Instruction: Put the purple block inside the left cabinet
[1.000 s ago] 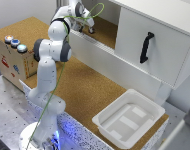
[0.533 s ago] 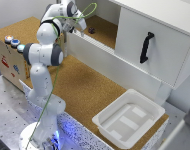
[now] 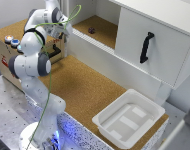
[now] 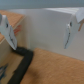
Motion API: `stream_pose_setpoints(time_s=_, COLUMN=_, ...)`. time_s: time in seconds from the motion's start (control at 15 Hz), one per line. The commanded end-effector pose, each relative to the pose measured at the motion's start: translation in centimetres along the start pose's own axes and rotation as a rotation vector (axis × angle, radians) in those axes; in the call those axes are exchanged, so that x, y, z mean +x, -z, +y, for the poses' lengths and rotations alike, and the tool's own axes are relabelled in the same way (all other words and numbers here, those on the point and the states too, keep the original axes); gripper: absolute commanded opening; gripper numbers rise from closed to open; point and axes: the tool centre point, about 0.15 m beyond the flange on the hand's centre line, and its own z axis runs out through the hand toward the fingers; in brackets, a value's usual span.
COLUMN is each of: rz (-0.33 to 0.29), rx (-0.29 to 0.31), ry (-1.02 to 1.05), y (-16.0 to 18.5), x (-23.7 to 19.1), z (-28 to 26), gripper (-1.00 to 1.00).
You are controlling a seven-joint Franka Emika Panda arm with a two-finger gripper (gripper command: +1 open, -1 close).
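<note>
The purple block (image 3: 91, 30) is a tiny dark lump lying on the cork floor inside the left cabinet (image 3: 97, 44), behind its low white front edge. My gripper (image 3: 65, 33) hangs outside the cabinet, to the exterior view's left of the block and apart from it. In the wrist view the gripper (image 4: 39, 34) is open and empty, with its fingers (image 4: 7, 33) spread wide in front of a white wall. The block does not show in the wrist view.
A white door with a black handle (image 3: 146, 47) fronts the compartment to the exterior view's right. A shallow white tray (image 3: 109, 119) sits on the cork table in front. A wooden box (image 3: 5, 52) with round knobs stands by the arm. A black part (image 4: 20, 66) lies below the gripper.
The arm has drawn back from the cabinet opening toward the exterior view's left. The block stays on the cabinet floor.
</note>
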Motion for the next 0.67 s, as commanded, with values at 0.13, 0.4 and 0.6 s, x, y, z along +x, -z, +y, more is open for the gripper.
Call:
stream_pose_setpoints(time_s=0.13, rz=0.004, rx=0.281, ry=0.53, y=5.3, x=-7.2, z=-8.2, gripper=1.0)
stream_pose_setpoints(time_s=0.4, rz=-0.102, rx=0.23, ry=0.712, y=6.9, x=-10.7, z=-14.5, gripper=-1.0)
stream_pose_setpoints(time_s=0.6, rz=-0.13, rx=0.178, ry=0.716, y=5.8, x=-11.6, z=-19.2, gripper=-1.0)
